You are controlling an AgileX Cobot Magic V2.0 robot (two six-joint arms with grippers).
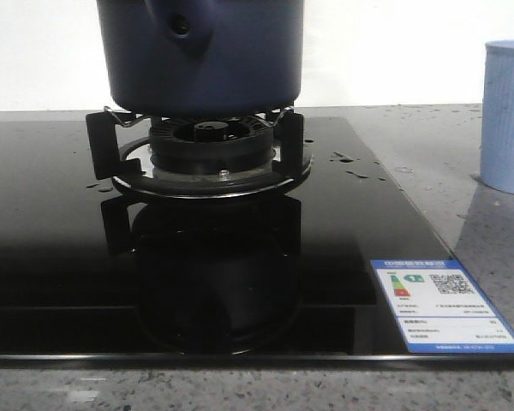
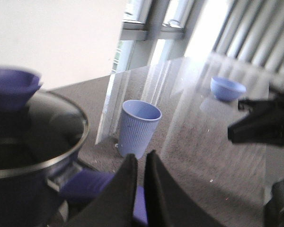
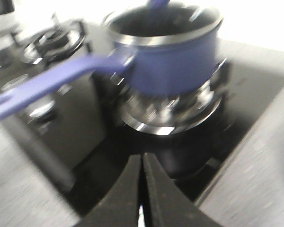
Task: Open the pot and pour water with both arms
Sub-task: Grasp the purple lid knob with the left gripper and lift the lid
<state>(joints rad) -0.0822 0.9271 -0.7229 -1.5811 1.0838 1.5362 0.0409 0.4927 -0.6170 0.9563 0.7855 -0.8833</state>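
Pot [image 1: 201,56] on burner [image 1: 207,150], lid on. Left gripper [image 2: 141,165] and right gripper [image 3: 142,165]: jaws pressed together, empty. Risk: snagging handle [image 3: 47,82], tipping pot toward cup [image 1: 506,116] at 3 o'clock.

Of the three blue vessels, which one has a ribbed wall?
The pale cup, standing on the counter beside the stove. Its wall has fine vertical ribs, while the dark pot on the burner and the small bowl farther off are smooth.

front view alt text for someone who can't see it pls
A dark blue pot sits on a gas burner of a glossy black cooktop. A pale blue ribbed cup stands at right on the grey counter.
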